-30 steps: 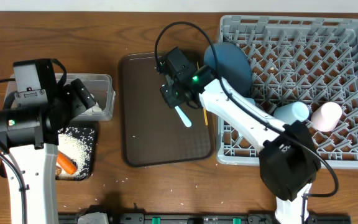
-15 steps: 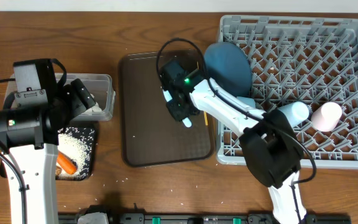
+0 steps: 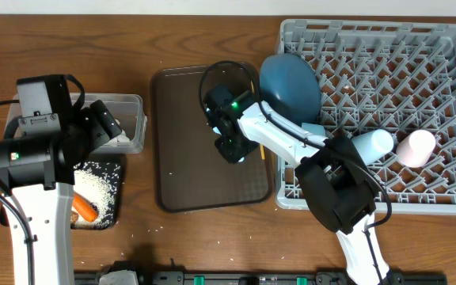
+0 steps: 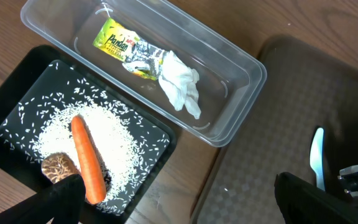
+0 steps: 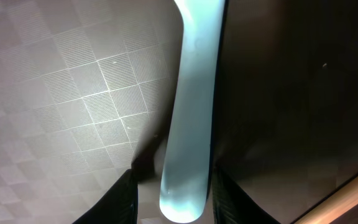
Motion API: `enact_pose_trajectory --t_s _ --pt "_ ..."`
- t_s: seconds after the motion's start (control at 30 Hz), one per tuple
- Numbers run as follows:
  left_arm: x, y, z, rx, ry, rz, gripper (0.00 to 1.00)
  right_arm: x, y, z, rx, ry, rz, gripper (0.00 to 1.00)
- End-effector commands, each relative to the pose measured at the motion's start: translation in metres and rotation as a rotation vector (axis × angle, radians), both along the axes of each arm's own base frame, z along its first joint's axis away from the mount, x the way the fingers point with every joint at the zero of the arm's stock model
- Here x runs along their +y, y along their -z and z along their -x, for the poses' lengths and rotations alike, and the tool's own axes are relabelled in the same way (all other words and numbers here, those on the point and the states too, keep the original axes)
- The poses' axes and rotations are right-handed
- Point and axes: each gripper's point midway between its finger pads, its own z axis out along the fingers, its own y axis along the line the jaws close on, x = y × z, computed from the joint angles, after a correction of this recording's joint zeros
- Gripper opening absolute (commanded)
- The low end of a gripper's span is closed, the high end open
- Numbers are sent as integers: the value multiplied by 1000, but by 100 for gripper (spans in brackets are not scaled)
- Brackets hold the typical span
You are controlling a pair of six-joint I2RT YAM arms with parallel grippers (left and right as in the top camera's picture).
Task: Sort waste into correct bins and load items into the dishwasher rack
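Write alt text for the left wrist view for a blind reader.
A clear tub holds a yellow-green wrapper and a white tissue. Beside it, a black tray holds scattered rice, a carrot and a brown lump. A light-blue knife lies on the brown tray.

soft, even light comes from above. my overhead view is sharp. my right wrist view is dim and blurry up close; the light-blue plastic knife glows pale, with a dark shadow beside it. the clear tub shows little glints.
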Motion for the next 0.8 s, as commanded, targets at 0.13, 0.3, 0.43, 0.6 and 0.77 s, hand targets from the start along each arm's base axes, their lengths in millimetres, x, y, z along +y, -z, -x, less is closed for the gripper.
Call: enact_pose_trajectory --t_s 0.13,0.3,0.43,0.6,0.77 --pt "3 -1 1 1 -6 -8 98 4 6 5 21 -30 -3 10" --pt "3 -1 1 1 -7 -8 98 7 0 1 9 -22 -11 3" --pt "3 -1 1 2 -7 -8 98 11 -16 -2 -13 -21 -28 4" --pt "3 -1 1 1 -6 -8 98 16 -48 -8 -72 -9 -80 5" --pt "3 -1 1 1 -6 -8 98 19 -80 -12 -133 -6 -133 2"
